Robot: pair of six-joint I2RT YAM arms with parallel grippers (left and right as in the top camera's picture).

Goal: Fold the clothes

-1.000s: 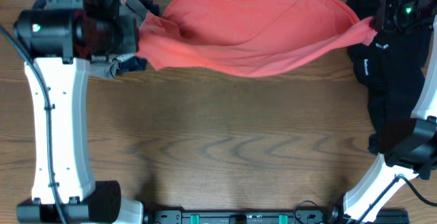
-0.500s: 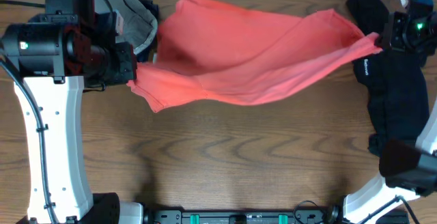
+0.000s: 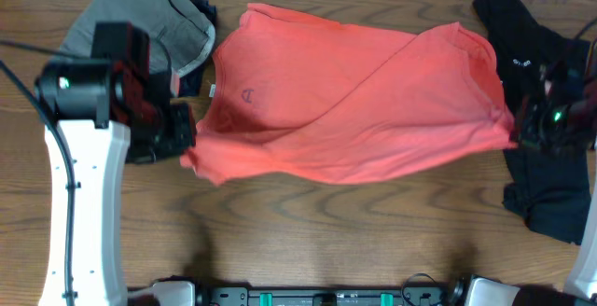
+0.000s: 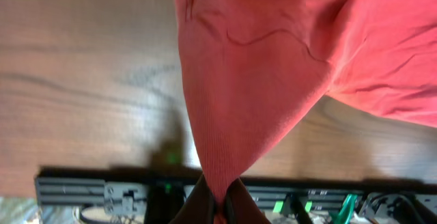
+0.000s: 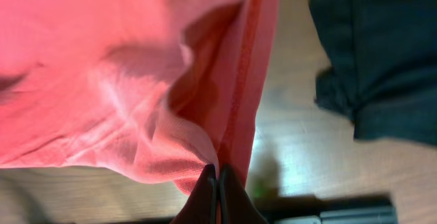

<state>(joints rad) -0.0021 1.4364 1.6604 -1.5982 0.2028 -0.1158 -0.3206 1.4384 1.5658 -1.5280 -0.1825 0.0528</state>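
Between left hand and right hand — each pinching an edge — the coral T-shirt spreads, its logo illegible.

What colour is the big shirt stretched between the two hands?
The T-shirt is coral-red, clearest in the overhead view.

This looked like a robotics lab bench, not a home: a bare wood-grain worktop, a black mounting rail with green connectors along its near edge, and a white-shelled robot arm carrying a lit green status light
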